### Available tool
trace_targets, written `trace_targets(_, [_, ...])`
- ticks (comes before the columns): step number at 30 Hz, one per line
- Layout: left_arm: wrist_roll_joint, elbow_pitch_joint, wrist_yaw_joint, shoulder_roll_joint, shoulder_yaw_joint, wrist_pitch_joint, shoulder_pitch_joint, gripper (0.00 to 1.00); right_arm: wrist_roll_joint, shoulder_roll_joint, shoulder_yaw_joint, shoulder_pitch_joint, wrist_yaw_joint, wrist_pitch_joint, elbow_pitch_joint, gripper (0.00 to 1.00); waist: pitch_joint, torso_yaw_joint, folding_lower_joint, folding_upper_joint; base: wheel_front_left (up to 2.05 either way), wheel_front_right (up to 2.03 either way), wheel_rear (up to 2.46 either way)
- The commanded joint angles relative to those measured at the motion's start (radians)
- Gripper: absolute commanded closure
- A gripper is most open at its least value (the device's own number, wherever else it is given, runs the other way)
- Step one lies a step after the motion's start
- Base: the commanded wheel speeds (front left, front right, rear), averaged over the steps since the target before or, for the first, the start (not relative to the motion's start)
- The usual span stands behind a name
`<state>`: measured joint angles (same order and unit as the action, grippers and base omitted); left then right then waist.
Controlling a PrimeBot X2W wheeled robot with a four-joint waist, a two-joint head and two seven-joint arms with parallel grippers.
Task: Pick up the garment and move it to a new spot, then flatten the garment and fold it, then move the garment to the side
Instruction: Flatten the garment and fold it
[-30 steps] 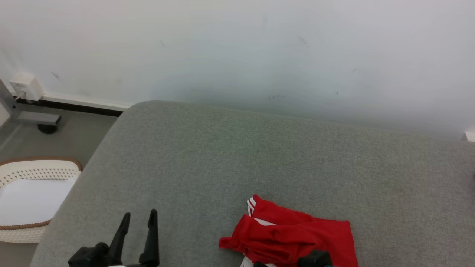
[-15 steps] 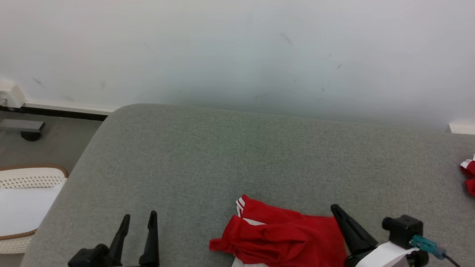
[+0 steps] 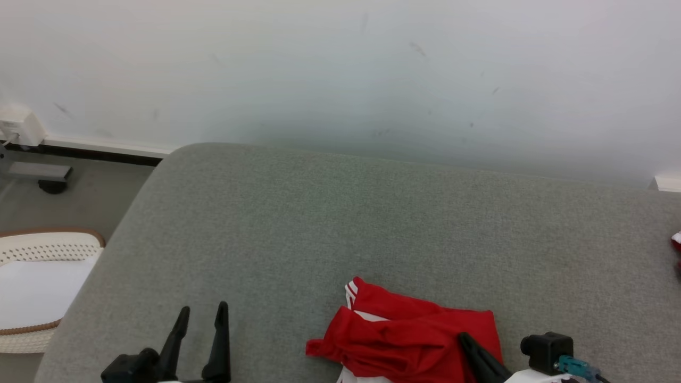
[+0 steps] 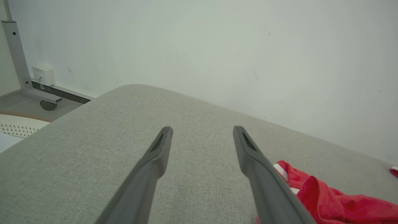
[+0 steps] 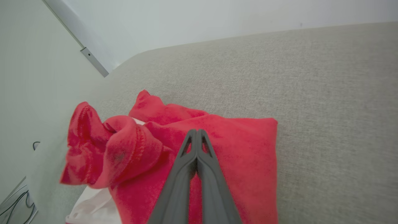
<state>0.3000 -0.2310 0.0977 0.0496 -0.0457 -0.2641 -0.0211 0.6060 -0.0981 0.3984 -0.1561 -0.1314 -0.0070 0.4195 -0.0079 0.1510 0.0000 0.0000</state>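
garment: the red garment (image 3: pixel 404 340) with white stripes sits bunched up near the front edge of the grey cushion (image 3: pixel 340 223), right of middle. It's neither flat nor folded.
right tool: your right tool (image 5: pixel 196 132) hangs right over the red heap. Its fingers are pressed together, with no cloth pinched between them that I can see.
left tool: your left tool (image 4: pixel 202 130) is off to the left over bare cushion, fingers wide apart and holding nothing.
stage: this heap could be waiting to be lifted to a new spot, or it could be lying at that spot, waiting to be spread. I can't tell which.
tip: either way, I'd get those fingers apart before they meet cloth. Go for one layer at the flat right-hand corner, because the rolled lump on the left looks like it'd drag several layers.
around: there's a white basket (image 3: pixel 42 250) on the floor to the left, and another bit of red (image 3: pixel 677 242) at the far right.
writing: nothing readable. There's a dark squiggle (image 5: pixel 18 202) in the right wrist view, but it's too cropped to make out.
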Motion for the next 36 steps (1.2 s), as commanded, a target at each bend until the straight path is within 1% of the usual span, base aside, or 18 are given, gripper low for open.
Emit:
trace_targets(1, [-0.009, -0.004, 0.003, 0.003, 0.003, 0.000, -0.007, 0.00, 0.005, 0.001, 0.008, 0.000, 0.002, 0.005, 0.007, 1.00, 0.002, 0.006, 0.0000, 0.0000, 0.00, 0.00, 0.00])
trace_targets(6, [0.000, -0.007, 0.002, 0.003, -0.006, 0.000, -0.013, 0.00, 0.020, 0.026, 0.096, -0.033, 0.002, 0.026, 0.047, 1.00, 0.008, 0.032, 0.0000, 0.0000, 0.00, 0.00, 0.00])
trace_targets(15, [0.009, -0.010, -0.002, 0.003, -0.010, 0.000, -0.019, 0.00, 0.060, 0.042, 0.312, -0.089, 0.002, 0.071, 0.068, 1.00, 0.029, 0.079, 0.0000, 0.0000, 0.00, 0.00, 0.00])
trace_targets(18, [0.012, -0.010, -0.003, 0.004, -0.011, 0.000, -0.019, 0.00, 0.094, 0.044, 0.385, -0.108, 0.002, 0.095, 0.085, 1.00, 0.033, 0.088, 0.0000, 0.0000, 0.00, 0.00, 0.00])
trace_targets(22, [0.015, -0.008, -0.006, 0.004, -0.008, 0.000, -0.023, 0.00, 0.149, 0.047, 0.459, -0.142, 0.002, 0.067, 0.068, 1.00, 0.040, 0.090, 0.0000, 0.0000, 0.00, 0.00, 0.00])
trace_targets(25, [0.015, -0.005, -0.010, 0.003, 0.001, 0.000, -0.022, 0.00, 0.193, 0.045, 0.488, -0.172, 0.002, 0.017, 0.042, 1.00, 0.039, 0.076, 0.0000, 0.0000, 0.00, 0.00, 0.00])
trace_targets(29, [0.019, -0.005, -0.008, 0.004, 0.005, 0.000, -0.020, 0.00, 0.248, 0.039, 0.488, -0.194, 0.002, -0.036, 0.035, 1.00, 0.032, 0.045, 0.0000, 0.0000, 0.00, 0.00, 0.00])
trace_targets(32, [0.019, -0.003, -0.010, 0.004, 0.006, 0.000, -0.015, 0.00, 0.268, 0.007, 0.474, -0.214, 0.002, -0.044, 0.047, 1.00, 0.024, 0.016, 0.0000, 0.0000, 0.00, 0.00, 0.00])
trace_targets(33, [0.019, -0.002, -0.010, 0.004, 0.006, 0.000, -0.013, 0.00, 0.268, -0.006, 0.467, -0.216, 0.002, -0.051, 0.045, 0.95, 0.021, 0.005, 0.0000, 0.0000, 0.00, 0.00, 0.00])
trace_targets(34, [0.019, -0.001, -0.011, 0.004, 0.008, 0.000, -0.011, 0.00, 0.273, -0.018, 0.456, -0.215, 0.002, -0.057, 0.043, 0.93, 0.018, -0.005, 0.0000, 0.0000, 0.00, 0.00, 0.00])
trace_targets(35, [0.018, -0.001, -0.012, 0.004, 0.010, 0.001, -0.008, 0.00, 0.277, -0.032, 0.445, -0.212, 0.002, -0.063, 0.041, 0.95, 0.014, -0.016, 0.0000, 0.0000, 0.00, 0.00, 0.00])
trace_targets(36, [0.018, 0.000, -0.012, 0.004, 0.011, 0.001, -0.006, 0.00, 0.276, -0.050, 0.428, -0.211, 0.002, -0.073, 0.038, 0.94, 0.010, -0.027, 0.0000, 0.0000, 0.00, 0.00, 0.00])
